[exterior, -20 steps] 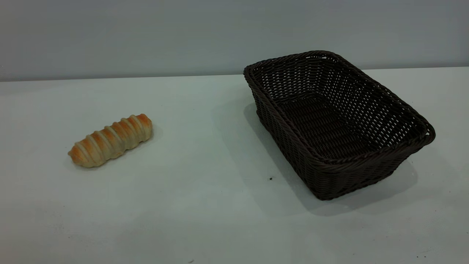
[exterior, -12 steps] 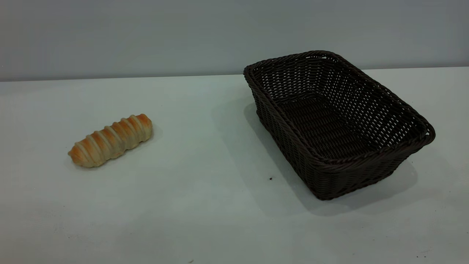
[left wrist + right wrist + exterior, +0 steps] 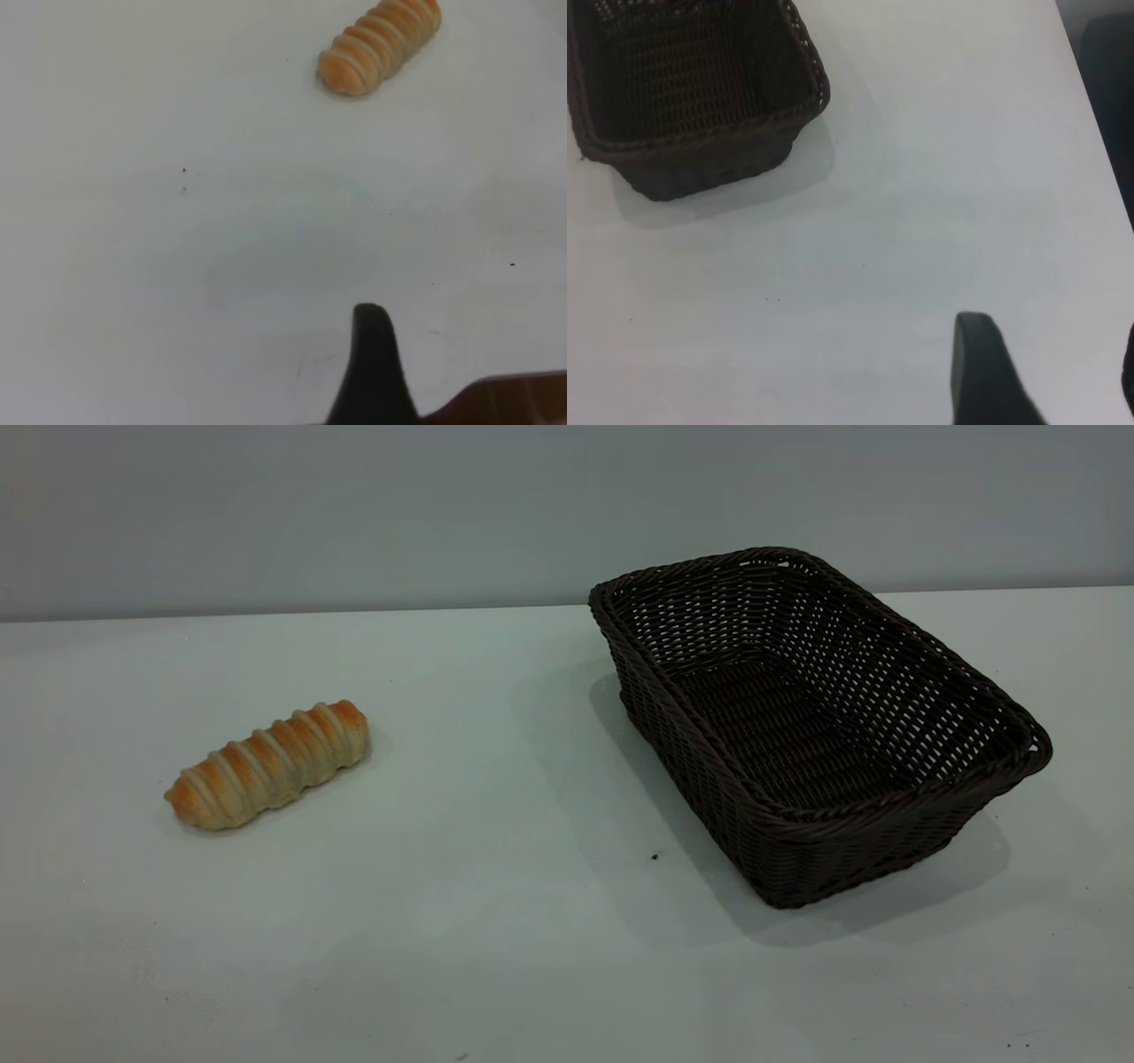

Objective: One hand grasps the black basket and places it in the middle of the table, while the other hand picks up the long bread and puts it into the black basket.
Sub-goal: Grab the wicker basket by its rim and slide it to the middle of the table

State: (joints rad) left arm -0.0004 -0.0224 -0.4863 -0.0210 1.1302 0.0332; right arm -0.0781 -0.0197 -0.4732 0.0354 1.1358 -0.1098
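The long bread [image 3: 266, 764], a ridged golden roll, lies on the left part of the table [image 3: 496, 939]; it shows in the left wrist view too [image 3: 381, 44]. The black basket [image 3: 802, 815] stands empty on the right part, turned at an angle. Neither gripper shows in the exterior view. My left gripper [image 3: 452, 343] hovers over bare table, well short of the bread, open and empty. My right gripper [image 3: 1052, 323] is open and empty over bare table, apart from the basket [image 3: 718, 164].
A plain grey wall runs behind the table. In the right wrist view the table's edge [image 3: 1090, 133] passes close to my right gripper, with dark floor beyond. A tiny dark speck [image 3: 655, 856] lies near the basket's front corner.
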